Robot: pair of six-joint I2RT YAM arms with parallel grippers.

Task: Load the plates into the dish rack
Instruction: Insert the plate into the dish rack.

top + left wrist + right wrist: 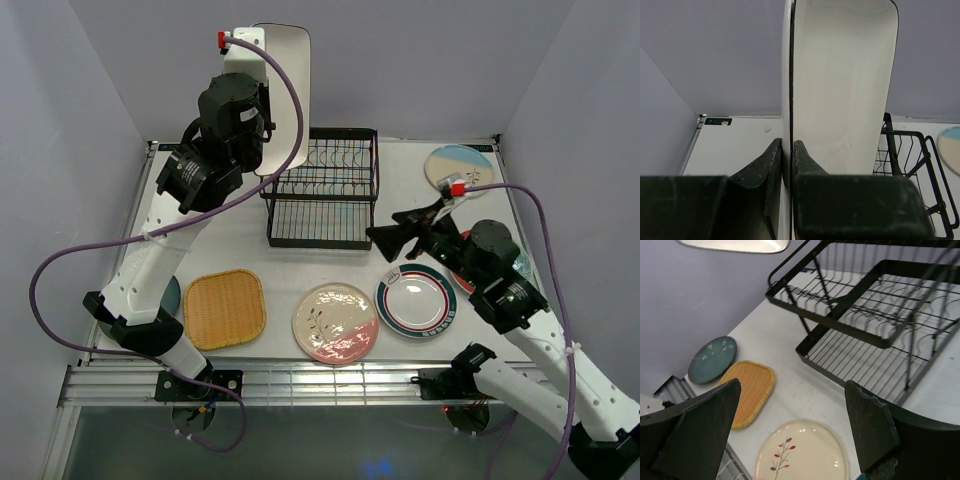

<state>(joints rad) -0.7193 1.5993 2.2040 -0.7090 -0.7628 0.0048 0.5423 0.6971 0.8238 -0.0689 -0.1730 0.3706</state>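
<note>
1 white plate (840, 90) pinched edge-on in left gripper (787, 146), top cut off; right gripper (792, 387) spread

White arms (150, 270) with black joints (235, 110) — purple cables (32, 290) trailing, red plugs (222, 40) at the wrists.

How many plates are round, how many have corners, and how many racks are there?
Round plates: 5 (cream-pink floral, teal-red rimmed, cream-and-blue, dark teal, red-edged one mostly hidden by the right arm)
Plates with corners: 2 (yellow woven, white one in the left gripper)
Dish racks: 1
Total: 8 things
</note>
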